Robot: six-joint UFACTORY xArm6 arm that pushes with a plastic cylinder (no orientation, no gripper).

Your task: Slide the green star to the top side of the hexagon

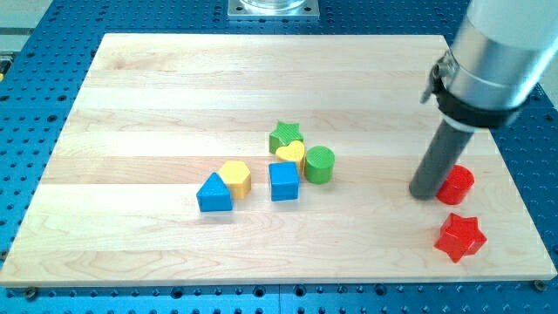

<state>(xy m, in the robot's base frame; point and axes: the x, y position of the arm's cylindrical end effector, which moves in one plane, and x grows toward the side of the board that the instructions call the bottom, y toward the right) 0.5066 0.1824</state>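
Observation:
The green star [284, 135] lies near the board's middle, touching the yellow heart [292, 154] just below it. The yellow hexagon [235, 177] sits to the lower left of the star, next to the blue triangle [214, 194]. My tip [425, 194] rests on the board far to the right of the star, right beside the left edge of a red cylinder [457, 184].
A green cylinder [319, 164] touches the heart's right side. A blue cube [284, 181] sits below the heart. A red star [459, 236] lies near the board's lower right. The wooden board [157, 96] lies on a blue perforated table.

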